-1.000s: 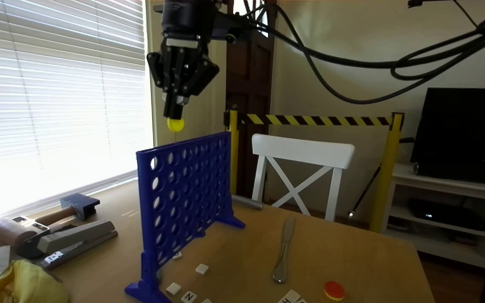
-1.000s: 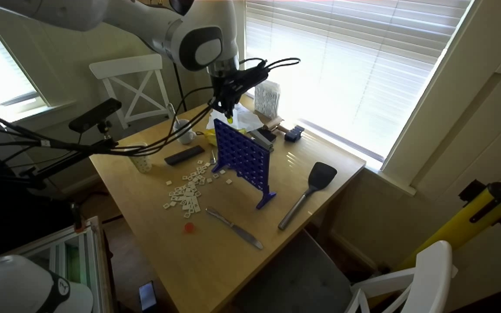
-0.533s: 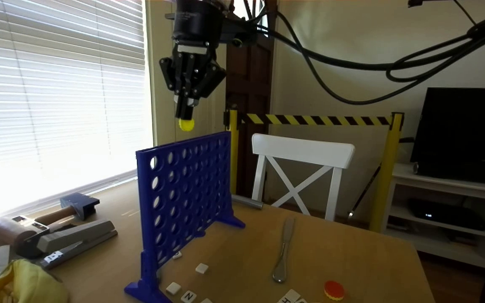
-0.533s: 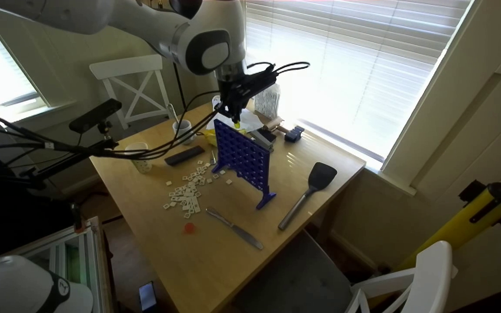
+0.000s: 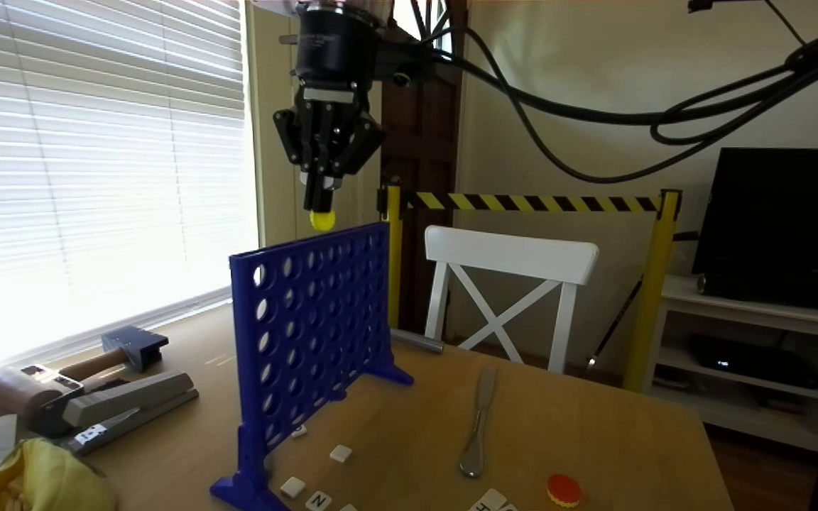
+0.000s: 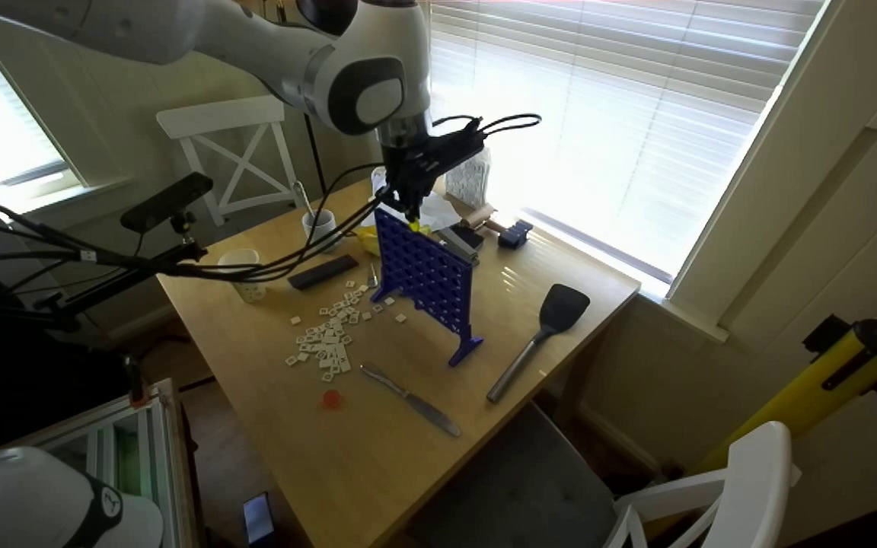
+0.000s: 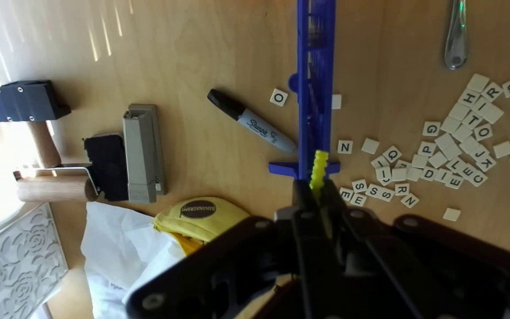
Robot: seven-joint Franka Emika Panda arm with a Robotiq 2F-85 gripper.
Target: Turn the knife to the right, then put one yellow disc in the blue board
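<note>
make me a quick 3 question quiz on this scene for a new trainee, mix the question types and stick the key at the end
1. Multiple choice. How do the gripper and the yellow disc stand to each other?
A) well apart
B) gripper open, beneath the disc
C) gripper shut on the disc

2. True or false. The knife lies on the table, apart from the blue board.

3. Fill in the blank. In the wrist view, the word printed on the grey barrel of the marker is ____.

Key: 1 C; 2 true; 3 Sharpie
</note>
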